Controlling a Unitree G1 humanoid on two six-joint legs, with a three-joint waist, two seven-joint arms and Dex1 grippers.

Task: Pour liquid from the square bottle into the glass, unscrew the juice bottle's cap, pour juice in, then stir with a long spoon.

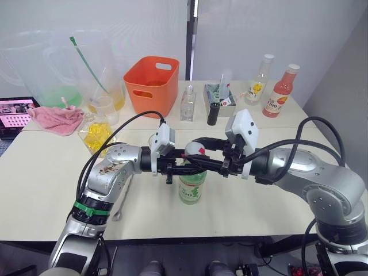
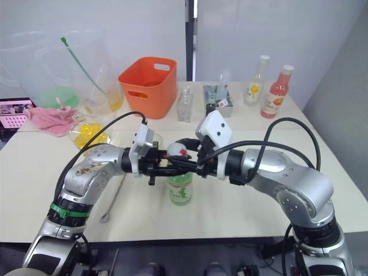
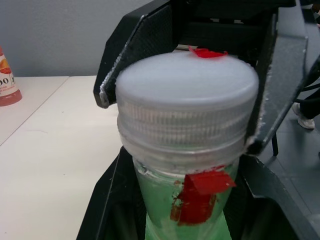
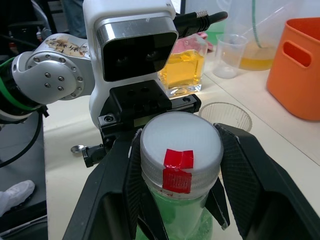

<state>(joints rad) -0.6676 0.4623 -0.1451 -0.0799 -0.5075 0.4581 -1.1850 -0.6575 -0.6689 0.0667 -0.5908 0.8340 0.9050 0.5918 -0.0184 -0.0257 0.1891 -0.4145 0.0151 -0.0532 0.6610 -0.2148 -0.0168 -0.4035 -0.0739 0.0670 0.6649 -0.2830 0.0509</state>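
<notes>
The white screw cap (image 4: 181,145) is clasped by the right claw (image 1: 198,150) while the pale-green juice bottle (image 1: 191,185) is gripped below by the left claw (image 1: 183,167) — unscrewing, juice pouring and stirring judged outstanding.

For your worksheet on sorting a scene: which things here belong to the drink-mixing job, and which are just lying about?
Belonging to the job:
juice bottle
juice bottle's cap, right pincer closed on it
left pincer holding the bottle's neck
square bottle
glass
long spoon

Lying about:
orange basket
pink cloth
pink-red bottle
yellow-labelled bottle
green stirring stick
</notes>
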